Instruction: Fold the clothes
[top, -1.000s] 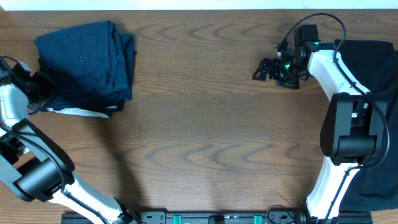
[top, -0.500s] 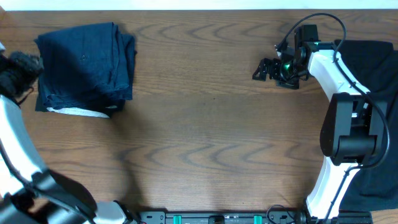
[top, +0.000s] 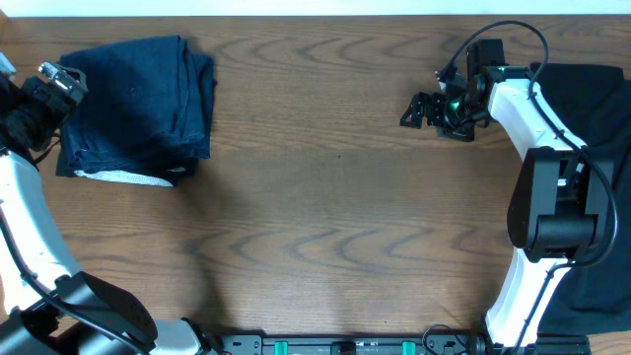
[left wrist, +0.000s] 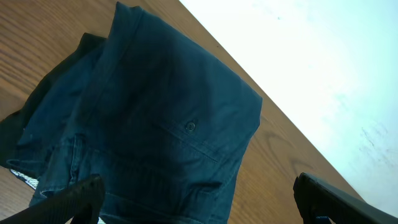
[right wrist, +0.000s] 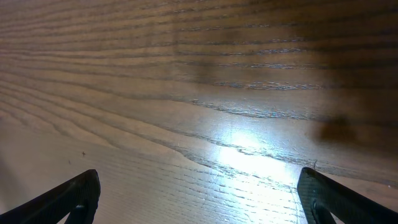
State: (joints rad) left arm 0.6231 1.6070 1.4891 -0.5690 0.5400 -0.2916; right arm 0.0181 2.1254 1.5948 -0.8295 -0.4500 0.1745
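The clothes are two garments. A dark navy denim-like one lies folded at the table's far left, with a white strip showing at its near edge; the left wrist view shows its seams and a button. A black one lies spread at the right edge, partly under the right arm. My left gripper hovers open over the navy garment's left edge, holding nothing. My right gripper is open over bare wood, left of the black garment.
The wooden table runs between the two garments. A white surface lies past the table's far edge. A black rail with green parts runs along the near edge. The right arm's white links stand over the black garment.
My left gripper has opened, letting go of the navy garment's near left edge, and has risen and moved toward the far side. The right arm has not moved.
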